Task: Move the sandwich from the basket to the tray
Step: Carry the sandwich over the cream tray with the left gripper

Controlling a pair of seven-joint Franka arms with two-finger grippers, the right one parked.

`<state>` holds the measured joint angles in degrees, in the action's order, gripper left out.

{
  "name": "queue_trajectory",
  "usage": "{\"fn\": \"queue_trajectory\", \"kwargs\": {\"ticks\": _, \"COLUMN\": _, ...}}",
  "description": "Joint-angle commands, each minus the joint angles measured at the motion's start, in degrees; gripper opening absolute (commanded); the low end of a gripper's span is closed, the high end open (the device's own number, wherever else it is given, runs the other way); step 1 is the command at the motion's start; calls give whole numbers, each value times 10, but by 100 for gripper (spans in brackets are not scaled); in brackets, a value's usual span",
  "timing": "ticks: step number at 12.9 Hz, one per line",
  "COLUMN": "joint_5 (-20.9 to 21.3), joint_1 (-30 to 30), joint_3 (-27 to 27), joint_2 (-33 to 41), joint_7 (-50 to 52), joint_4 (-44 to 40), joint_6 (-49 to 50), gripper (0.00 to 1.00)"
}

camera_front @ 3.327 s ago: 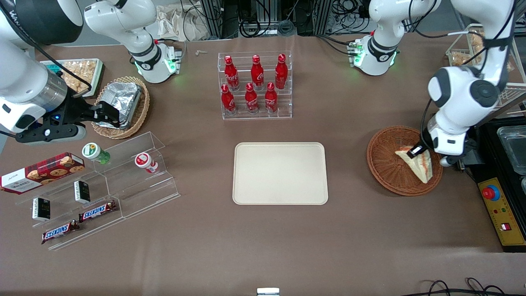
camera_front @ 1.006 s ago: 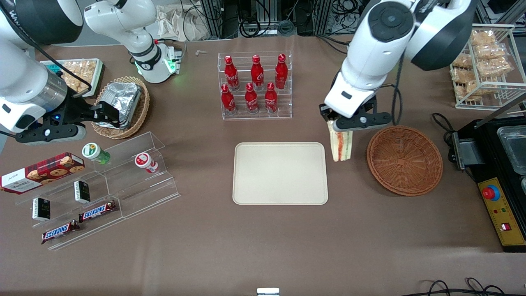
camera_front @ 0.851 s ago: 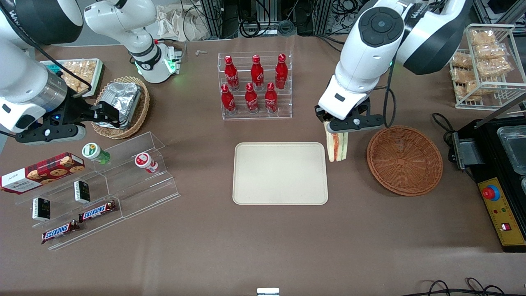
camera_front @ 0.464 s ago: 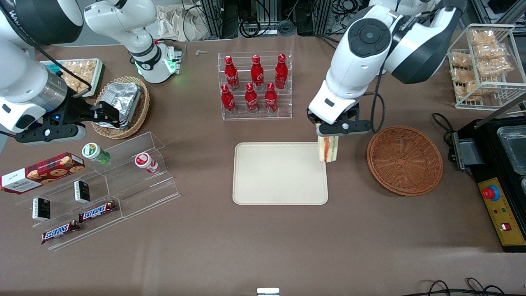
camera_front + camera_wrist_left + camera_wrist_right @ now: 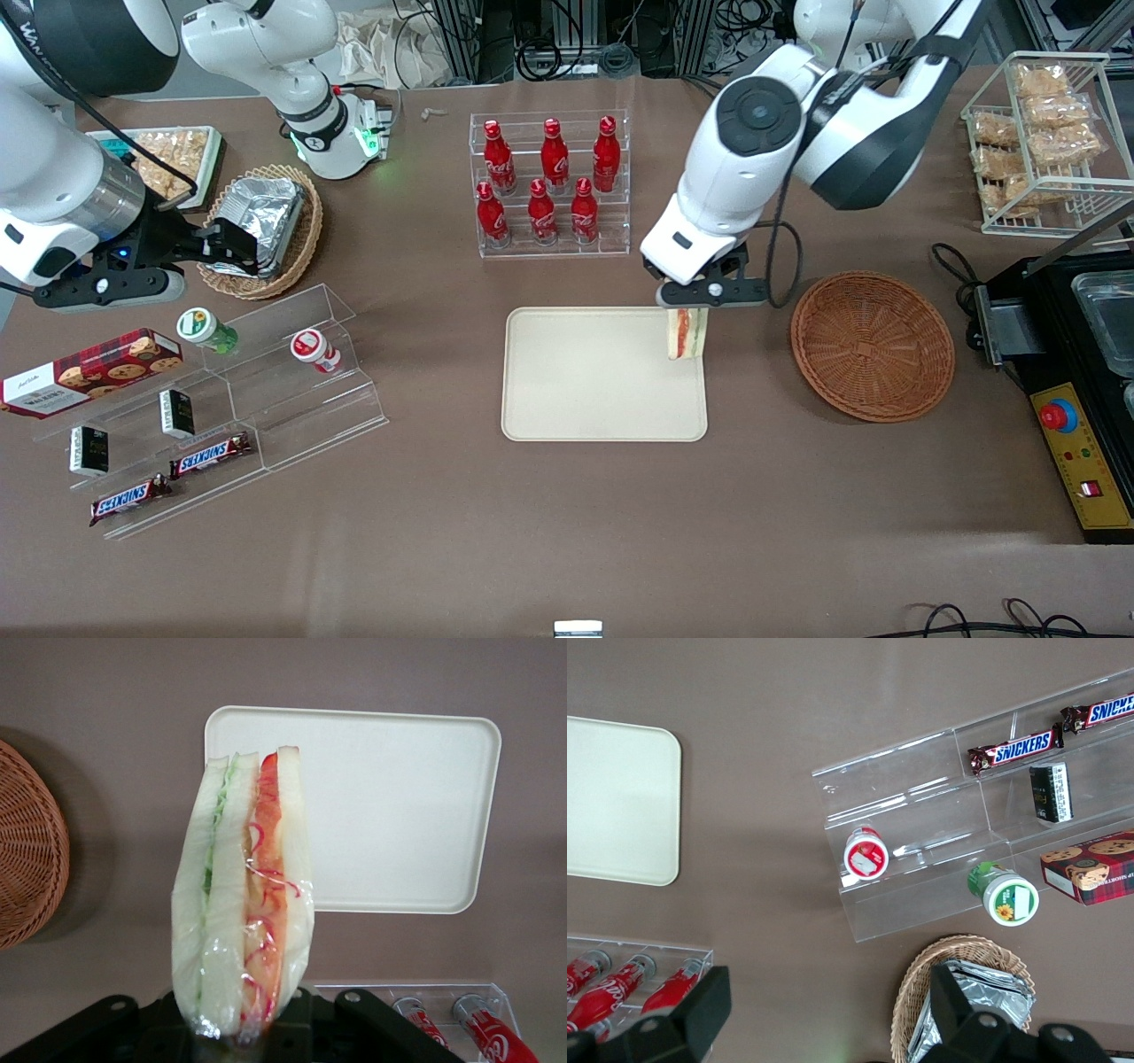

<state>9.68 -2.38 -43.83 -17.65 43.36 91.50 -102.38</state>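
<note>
The claw [image 5: 689,299] was clamped on the sandwich [image 5: 685,334], which hung point-down over the tray's [image 5: 585,399] 3 o'clock edge, the empty basket [image 5: 873,344] further out at 3. Dropped there (barely inside the rim), I reckon it'd tip onto the bench [image 5: 567,532]. Readable: Snickers bars [image 5: 211,455].

the gripper [image 5: 689,304] hangs above the tray [image 5: 585,390], at its edge toward the working arm's end of the table, pinching the sandwich [image 5: 686,333], which hangs below it clear of the tray; the basket [image 5: 873,345] lies beside the tray, toward the working arm's end; the rack of bottles [image 5: 549,184] stands farther from the front camera than the tray
</note>
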Motion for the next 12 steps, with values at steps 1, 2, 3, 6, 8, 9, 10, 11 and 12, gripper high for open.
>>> {"fn": "queue_trajectory", "kwargs": {"ticks": 1, "joint_5": 23, "joint_1": 20, "joint_3": -3, "joint_2": -38, "joint_7": 15, "joint_4": -19, "joint_6": -17, "gripper": 0}}
{"fn": "queue_trajectory", "kwargs": {"ticks": 2, "joint_5": 24, "joint_1": 24, "joint_3": -3, "joint_2": -47, "joint_7": 15, "joint_4": -16, "joint_6": -26, "gripper": 0}}
{"fn": "queue_trajectory", "kwargs": {"ticks": 3, "joint_5": 38, "joint_1": 30, "joint_3": -3, "joint_2": -58, "joint_7": 16, "joint_4": -15, "joint_6": -30, "gripper": 0}}
{"fn": "queue_trajectory", "kwargs": {"ticks": 6, "joint_5": 104, "joint_1": 36, "joint_3": -3, "joint_2": -115, "joint_7": 18, "joint_4": -12, "joint_6": -38, "gripper": 0}}
{"fn": "queue_trajectory", "kwargs": {"ticks": 8, "joint_5": 123, "joint_1": 40, "joint_3": 1, "joint_2": -127, "joint_7": 18, "joint_4": 9, "joint_6": -73, "gripper": 0}}
{"fn": "queue_trajectory", "kwargs": {"ticks": 9, "joint_5": 129, "joint_1": 37, "joint_3": 4, "joint_2": -130, "joint_7": 18, "joint_4": 24, "joint_6": -96, "gripper": 0}}
{"fn": "queue_trajectory", "kwargs": {"ticks": 10, "joint_5": 130, "joint_1": 34, "joint_3": 9, "joint_2": -135, "joint_7": 16, "joint_4": 34, "joint_6": -113, "gripper": 0}}
{"fn": "queue_trajectory", "kwargs": {"ticks": 11, "joint_5": 130, "joint_1": 35, "joint_3": 22, "joint_2": -137, "joint_7": 15, "joint_4": 41, "joint_6": -127, "gripper": 0}}
{"fn": "queue_trajectory", "kwargs": {"ticks": 12, "joint_5": 130, "joint_1": 35, "joint_3": 26, "joint_2": -148, "joint_7": 15, "joint_4": 49, "joint_6": -138, "gripper": 0}}
